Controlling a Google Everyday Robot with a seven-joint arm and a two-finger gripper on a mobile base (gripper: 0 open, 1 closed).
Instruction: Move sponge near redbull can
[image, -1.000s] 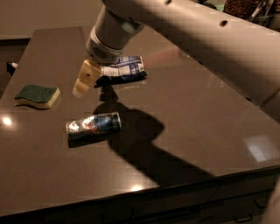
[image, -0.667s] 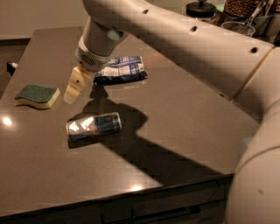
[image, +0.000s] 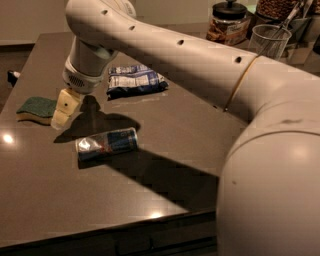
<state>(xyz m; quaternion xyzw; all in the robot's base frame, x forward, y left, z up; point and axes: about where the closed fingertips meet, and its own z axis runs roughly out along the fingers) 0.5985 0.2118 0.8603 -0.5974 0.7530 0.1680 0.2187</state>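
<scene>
The sponge (image: 36, 109), dark green on top with a pale yellow body, lies flat at the left of the dark table. The redbull can (image: 106, 143), silver and blue, lies on its side nearer the front, to the right of the sponge. My gripper (image: 64, 111) hangs from the white arm just right of the sponge, its pale fingers pointing down close to the table. It holds nothing that I can see.
A blue-and-white snack bag (image: 134, 80) lies behind the can. Jars (image: 228, 22) and a clear container (image: 270, 41) stand at the back right. The table's front edge (image: 125, 227) runs well below the can. My arm spans the right side of the view.
The gripper has moved left and down toward the sponge. The sponge, can and bag lie where they were.
</scene>
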